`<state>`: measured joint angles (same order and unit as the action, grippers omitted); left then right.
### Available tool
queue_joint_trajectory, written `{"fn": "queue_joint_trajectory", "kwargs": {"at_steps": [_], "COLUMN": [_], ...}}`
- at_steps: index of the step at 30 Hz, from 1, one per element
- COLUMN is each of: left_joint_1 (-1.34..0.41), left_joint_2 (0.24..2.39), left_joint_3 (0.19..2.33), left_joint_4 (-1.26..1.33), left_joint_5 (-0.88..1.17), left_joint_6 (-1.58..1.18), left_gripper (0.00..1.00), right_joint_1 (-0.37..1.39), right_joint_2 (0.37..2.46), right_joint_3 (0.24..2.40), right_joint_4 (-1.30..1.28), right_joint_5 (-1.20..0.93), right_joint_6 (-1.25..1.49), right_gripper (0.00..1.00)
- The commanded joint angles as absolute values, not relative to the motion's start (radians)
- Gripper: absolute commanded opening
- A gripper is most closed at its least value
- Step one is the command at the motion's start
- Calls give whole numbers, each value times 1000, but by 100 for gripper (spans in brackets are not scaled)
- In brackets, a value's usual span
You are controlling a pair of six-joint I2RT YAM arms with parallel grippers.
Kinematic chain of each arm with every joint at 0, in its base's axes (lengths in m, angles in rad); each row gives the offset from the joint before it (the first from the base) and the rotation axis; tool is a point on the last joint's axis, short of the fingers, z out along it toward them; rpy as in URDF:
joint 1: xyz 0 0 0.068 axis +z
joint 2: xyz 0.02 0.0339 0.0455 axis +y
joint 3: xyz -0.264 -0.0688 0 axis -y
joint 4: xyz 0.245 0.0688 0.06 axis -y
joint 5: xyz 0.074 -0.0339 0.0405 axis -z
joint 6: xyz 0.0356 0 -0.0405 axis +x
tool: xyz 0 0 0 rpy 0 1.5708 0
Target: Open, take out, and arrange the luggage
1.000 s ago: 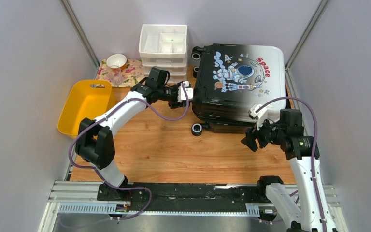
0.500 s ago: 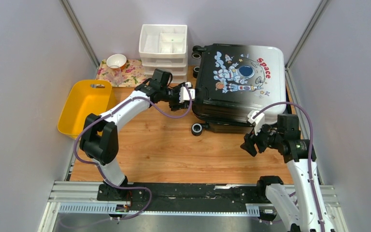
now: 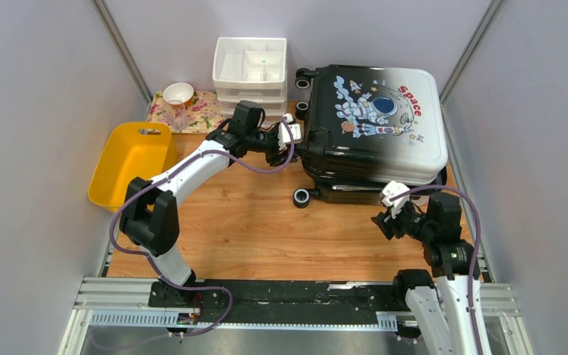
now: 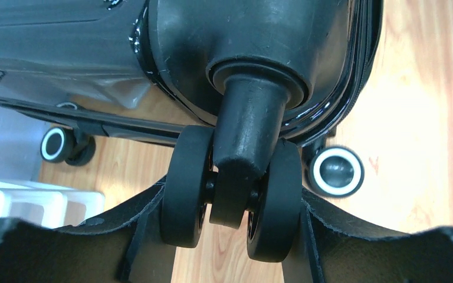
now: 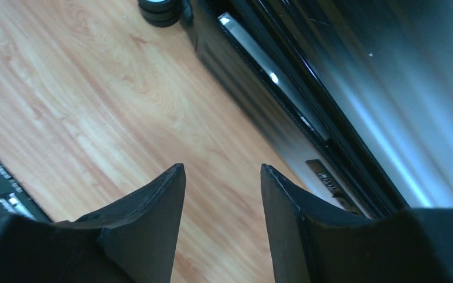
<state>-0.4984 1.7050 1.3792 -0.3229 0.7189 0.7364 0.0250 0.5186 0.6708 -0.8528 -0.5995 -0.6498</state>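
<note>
Seemingly the left claw (image 4: 233, 203) pinches a wheel (image 4: 183, 188) of the luggage (image 3: 373, 122); the right claw (image 5: 223, 172) gapes empty over the table (image 5: 65, 88).

Shell: white-to-black hard-shell suitcase (image 3: 373, 122), glossy smooth plastic.
Wheel: black twin caster wheel (image 4: 274, 206) between the left gripper (image 4: 234, 184) fingers, matt, lightly scuffed plastic.
Tabletop: pale wooden table (image 5: 82, 100) below the right gripper (image 5: 222, 171), smooth grain, slight sheen.

Place: robotics lab, enclosed test cell. Evidence: plain grey panel walls (image 3: 33, 148) on three sides; wooden desk (image 3: 266, 229); metal rail (image 3: 111, 296) at near edge carrying left arm (image 3: 185, 170) and right arm (image 3: 455, 259).
</note>
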Motion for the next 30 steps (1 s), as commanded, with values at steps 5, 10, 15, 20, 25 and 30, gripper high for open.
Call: {"fn": "queue_joint_trajectory", "kwargs": {"at_steps": [5,10,15,20,25,30], "left_joint_1": [-480,-457,-445,-442,-405,-301], "left_joint_2": [1601,1617,1647,1643,1569,1357], "left_joint_3": [1473,1500,1552,1557,1491,1194], "left_joint_4": [-11,96,98,51,31,117], "left_joint_5": [703,657,663,678,658,503], "left_joint_6": [394,246,189,173,83,-75], "left_gripper": [0,0,0,26,79,81], "right_joint_1": [29,44,107,144,144,144], "right_joint_2": [402,527,662,834,1011,1141], "right_joint_3": [526,523,509,628,810,971], "right_joint_4": [-402,-237,77,323,391,425], "right_joint_5": [-494,-490,-367,-210,-141,-147], "right_joint_6": [-598,-571,-534,-506,-459,-433], "right_gripper": [54,53,57,66,66,67]}}
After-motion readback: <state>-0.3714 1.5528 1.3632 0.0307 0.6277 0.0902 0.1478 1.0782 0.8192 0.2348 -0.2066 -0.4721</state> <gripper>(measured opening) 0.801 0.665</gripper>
